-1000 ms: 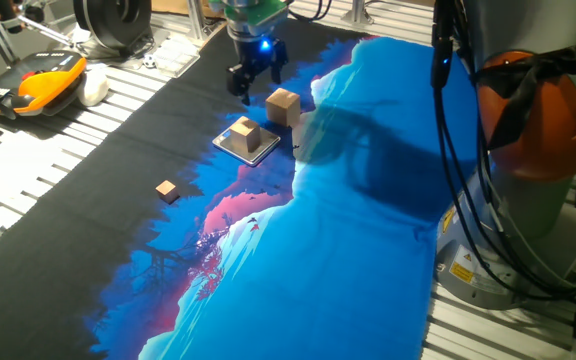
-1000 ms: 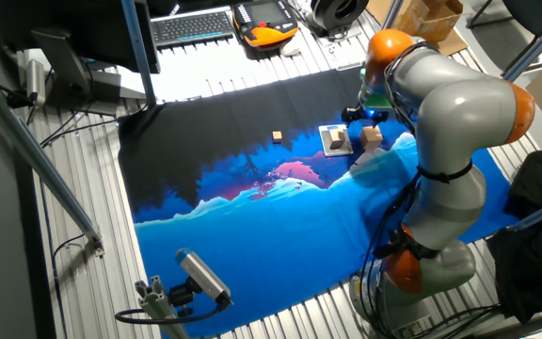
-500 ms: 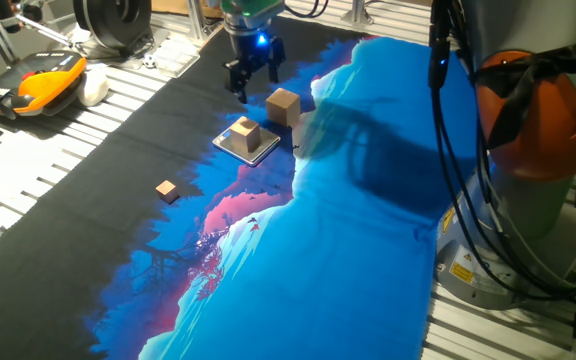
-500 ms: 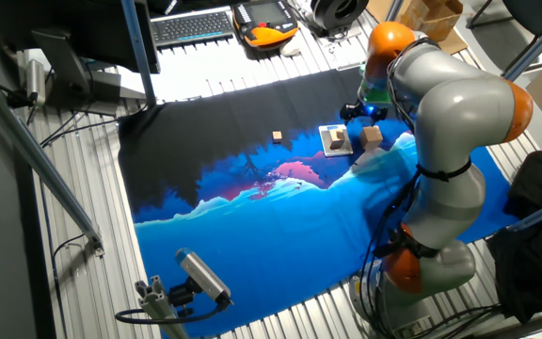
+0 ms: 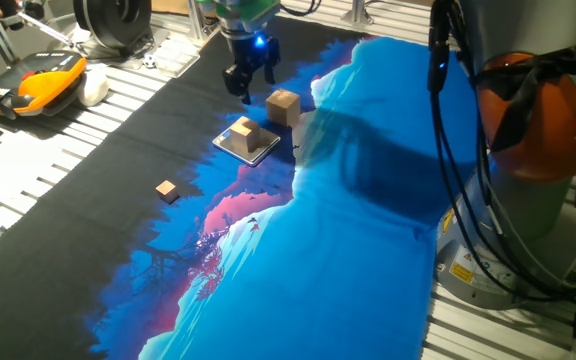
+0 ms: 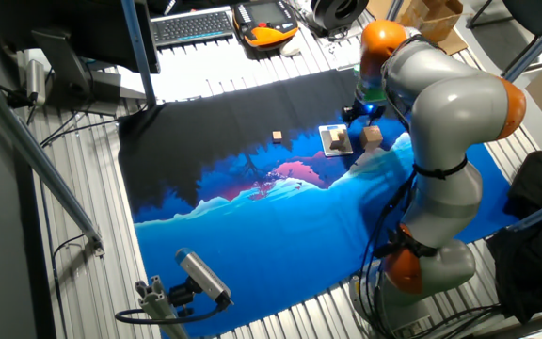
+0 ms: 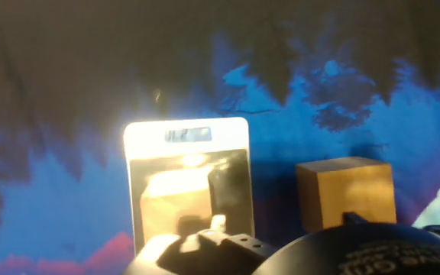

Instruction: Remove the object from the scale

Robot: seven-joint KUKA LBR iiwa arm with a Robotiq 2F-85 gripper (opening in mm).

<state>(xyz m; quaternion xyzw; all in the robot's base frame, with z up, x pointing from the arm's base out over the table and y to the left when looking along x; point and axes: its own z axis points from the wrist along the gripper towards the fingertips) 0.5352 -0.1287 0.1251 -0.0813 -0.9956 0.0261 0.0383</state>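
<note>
The object, a pale wooden cube (image 5: 245, 131), sits on the scale (image 5: 258, 152), a thin silver-grey plate on the dark mat. Both also show in the other fixed view, the cube (image 6: 335, 137) on the scale (image 6: 328, 131). My gripper (image 5: 253, 87) hovers behind the scale, apart from it, with fingers spread and empty. It sits just behind the scale in the other fixed view (image 6: 357, 112). In the hand view the scale (image 7: 187, 153) is lit with glare. A pale patch on its plate cannot be told apart as the cube.
A slightly larger wooden cube (image 5: 283, 105) stands right of the scale, close below the gripper; it also shows in the hand view (image 7: 346, 191). A tiny brownish block (image 5: 167, 189) lies to the front left. An orange pendant (image 5: 38, 82) lies off the mat at far left.
The gripper has hardly moved. The cubes and the scale have not moved.
</note>
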